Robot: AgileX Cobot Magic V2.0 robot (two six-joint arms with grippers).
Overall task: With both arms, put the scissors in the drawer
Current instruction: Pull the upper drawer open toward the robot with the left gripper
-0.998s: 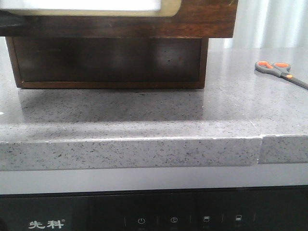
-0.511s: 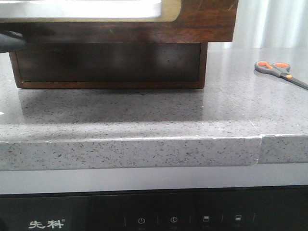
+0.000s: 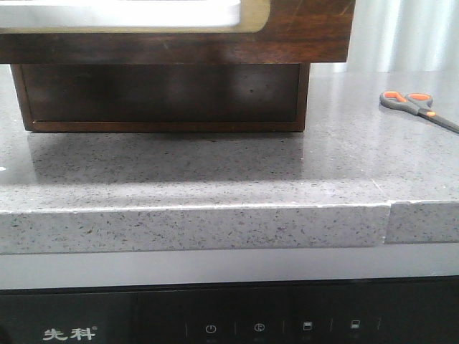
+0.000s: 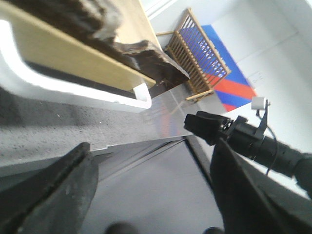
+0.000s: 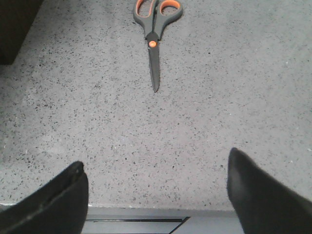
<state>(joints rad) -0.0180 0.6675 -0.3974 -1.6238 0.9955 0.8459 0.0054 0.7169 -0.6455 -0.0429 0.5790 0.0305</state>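
We see the small scissors (image 3: 417,107) with dark grey handles, orange-lined finger loops and grey blades lying flat on the speckled grey stone bench (image 3: 215,172), well to the right of the wide dark brown wooden drawer (image 3: 301,32) with its cream-rimmed pale window. That drawer juts forward over the plain dark wooden cabinet base (image 3: 161,93) beneath it, overhanging it on the right. The scissors are closed and touch nothing but the bench. Our right gripper (image 5: 156,195) hangs above the bench with its fingers spread wide and empty, the scissors (image 5: 155,34) lying apart from it, blades pointing toward it. Our left gripper (image 4: 151,195) is also spread and empty, near the drawer's window rim (image 4: 141,95) but not touching it.
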